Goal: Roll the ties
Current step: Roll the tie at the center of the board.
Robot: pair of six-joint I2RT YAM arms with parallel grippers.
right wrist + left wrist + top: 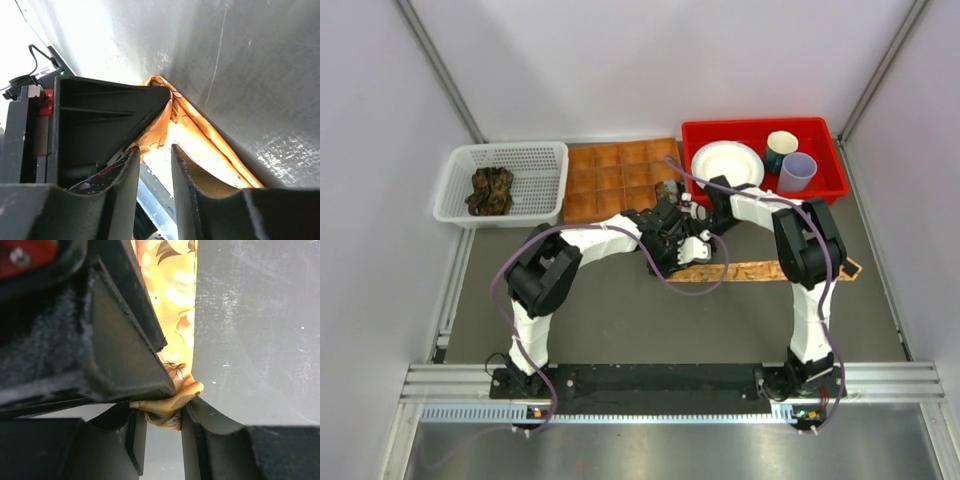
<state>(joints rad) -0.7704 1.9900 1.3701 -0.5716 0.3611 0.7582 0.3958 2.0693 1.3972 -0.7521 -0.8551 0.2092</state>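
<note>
The tan-orange tie (775, 270) lies flat across the table in the top view, its left end lifted between my two grippers. My left gripper (688, 250) is shut on that end; in the left wrist view (163, 412) a bunched fold of the tie (172, 402) sits pinched between the fingertips. My right gripper (675, 222) is close against the left one. In the right wrist view (155, 150) its jaws stand slightly apart, with the tie (200, 135) draped just beyond the tips and brushing one fingertip (134, 152). Dark green-brown ties (491, 190) lie bundled in a white basket (545, 160).
The brown compartment tray (610, 180) stands behind the grippers, with a small dark thing (667, 190) at its right edge. A red bin (825, 135) at the back right holds a white plate (727, 163) and two cups (788, 160). White walls enclose the table.
</note>
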